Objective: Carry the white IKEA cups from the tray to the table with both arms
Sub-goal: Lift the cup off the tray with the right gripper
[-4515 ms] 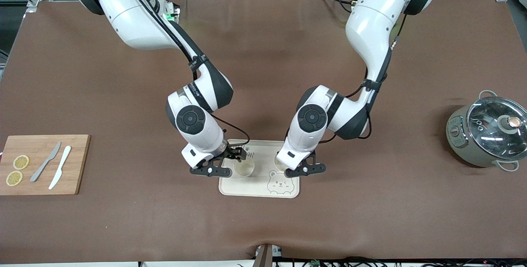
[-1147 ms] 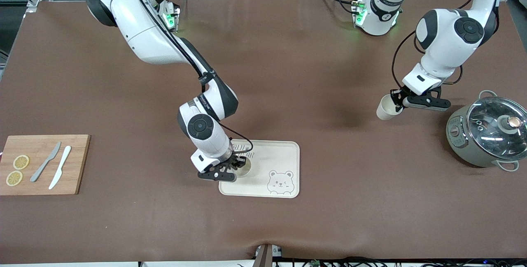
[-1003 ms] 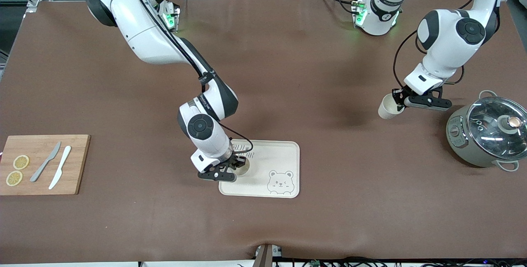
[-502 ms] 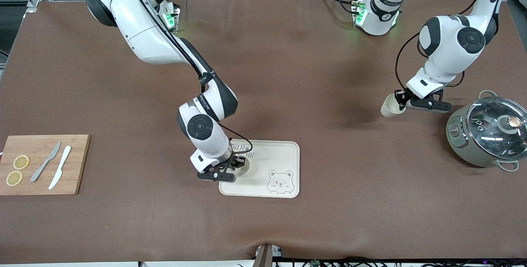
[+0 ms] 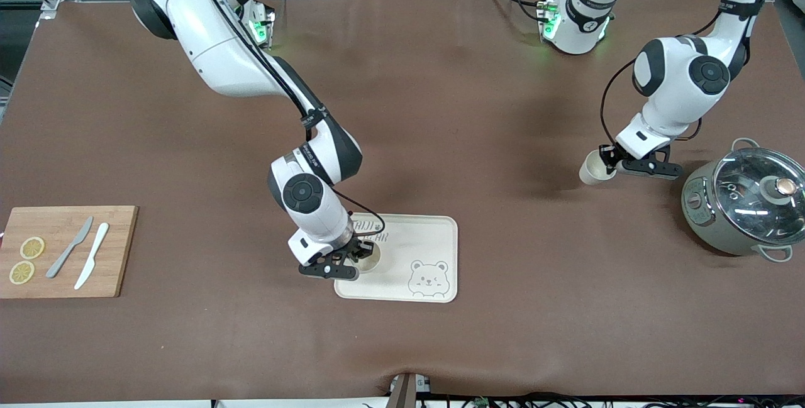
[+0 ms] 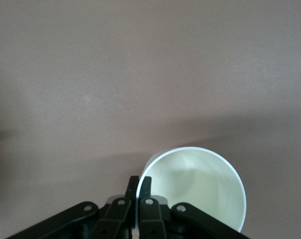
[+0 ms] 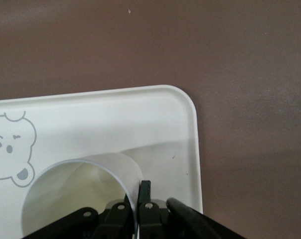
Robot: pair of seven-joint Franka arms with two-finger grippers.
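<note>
One white cup [image 5: 371,259] stands on the cream bear-printed tray [image 5: 434,232], at the tray's end toward the right arm. My right gripper [image 5: 360,255] is shut on its rim. In the right wrist view the fingers [image 7: 145,191] pinch the cup's wall [image 7: 80,194] over the tray [image 7: 180,114]. My left gripper [image 5: 606,160] is shut on the rim of the second white cup [image 5: 590,171] and holds it low over the brown mat beside the pot. In the left wrist view the fingers [image 6: 146,185] pinch that cup's rim [image 6: 195,189].
A grey pot with a glass lid [image 5: 745,204] stands at the left arm's end of the table, close to the held cup. A wooden cutting board [image 5: 69,251] with two knives and lemon slices lies at the right arm's end.
The left arm has carried its cup off the tray to the mat beside the pot and shifted slightly in the last second. The right gripper has come down and closed on its cup on the tray.
</note>
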